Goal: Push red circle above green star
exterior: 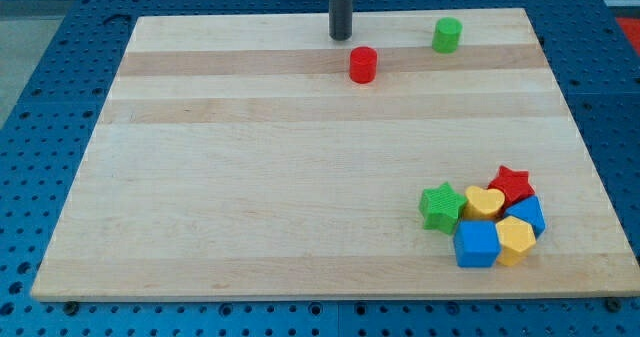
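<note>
The red circle [363, 65] is a short red cylinder near the view's top, a little right of centre. My tip [341, 37] stands just up and to the left of it, a small gap apart. The green star [441, 206] lies far below at the view's lower right, at the left edge of a cluster of blocks.
A green circle [447, 35] sits at the top right. Packed beside the green star are a yellow heart [485, 203], a red star [512, 184], a blue block [529, 215], a blue cube [476, 244] and a yellow hexagon [516, 239]. The wooden board [250, 177] rests on a blue perforated table.
</note>
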Controlling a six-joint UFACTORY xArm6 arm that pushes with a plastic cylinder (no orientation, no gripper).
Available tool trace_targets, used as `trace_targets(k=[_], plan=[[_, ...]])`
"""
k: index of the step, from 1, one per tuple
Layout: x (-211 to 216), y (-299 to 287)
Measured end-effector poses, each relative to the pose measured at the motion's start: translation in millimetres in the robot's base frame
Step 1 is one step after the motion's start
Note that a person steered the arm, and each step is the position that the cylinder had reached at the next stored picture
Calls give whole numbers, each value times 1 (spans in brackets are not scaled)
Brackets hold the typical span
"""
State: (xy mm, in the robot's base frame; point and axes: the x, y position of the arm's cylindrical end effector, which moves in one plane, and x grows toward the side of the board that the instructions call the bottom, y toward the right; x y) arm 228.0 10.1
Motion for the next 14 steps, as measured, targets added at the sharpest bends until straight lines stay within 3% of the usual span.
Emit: trace_targets(k=[1, 3, 6, 8, 9, 11, 12, 14], plan=[[2, 4], [103, 17], [117, 40], [173, 96], [186, 106], [133, 110], [131, 139], [192, 155]])
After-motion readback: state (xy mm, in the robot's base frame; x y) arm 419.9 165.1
